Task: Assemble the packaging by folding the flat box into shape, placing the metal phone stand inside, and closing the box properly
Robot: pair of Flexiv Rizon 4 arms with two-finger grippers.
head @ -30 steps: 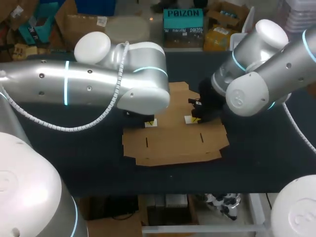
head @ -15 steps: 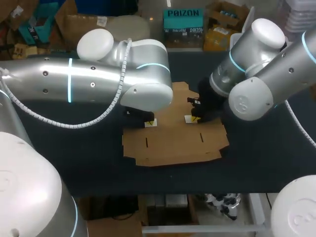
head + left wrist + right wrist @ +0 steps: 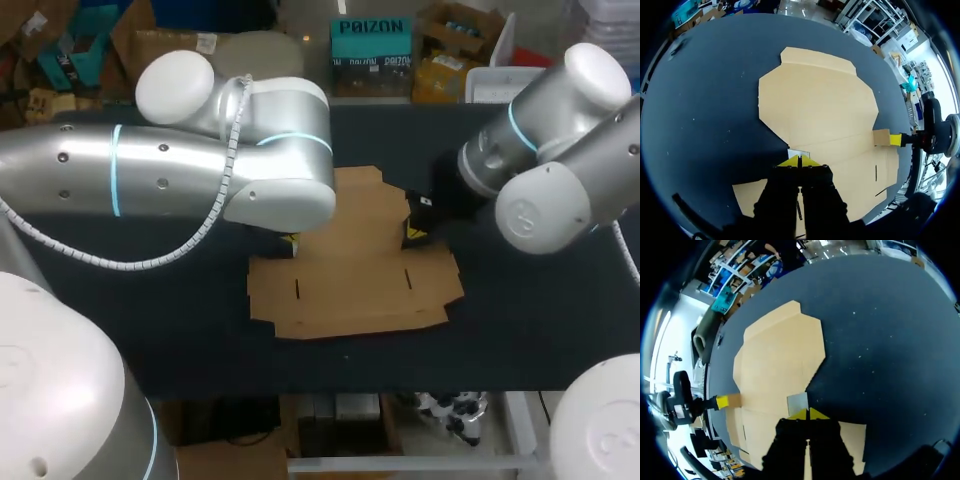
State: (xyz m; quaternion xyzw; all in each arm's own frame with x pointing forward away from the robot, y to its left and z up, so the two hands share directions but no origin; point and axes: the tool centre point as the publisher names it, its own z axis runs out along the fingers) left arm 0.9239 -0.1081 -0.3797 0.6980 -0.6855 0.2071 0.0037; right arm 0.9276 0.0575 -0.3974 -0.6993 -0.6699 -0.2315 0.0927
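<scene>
Flat box (image 3: 355, 285), unfolded corrugated card, lies at the centre of the dark table (image 3: 520, 320). No metal phone stand shows in any view. Left gripper (image 3: 291, 240) sits at about 10 o'clock from the blank's centre, in the notch where the narrow far panel meets the wide near panel. Right gripper (image 3: 413, 233) mirrors it at about 2 o'clock. In both wrist views the yellow tips are drawn together with no gap, each nipping the edge of a small tab: left side flap (image 3: 799, 152) and right side flap (image 3: 797, 403). Handling, judged: the card is light and stiff across its panels but weak along the scored creases. It should slide easily on the cloth and could tear or crease if a tab is pulled hard. Best hold is on tabs and panel edges close to a fold line, one arm pinning while the other lifts. Versus 1.0 s ago: both grippers were already at the side notches and have since risen a little and spread slightly apart. The blank itself has not shifted.
</scene>
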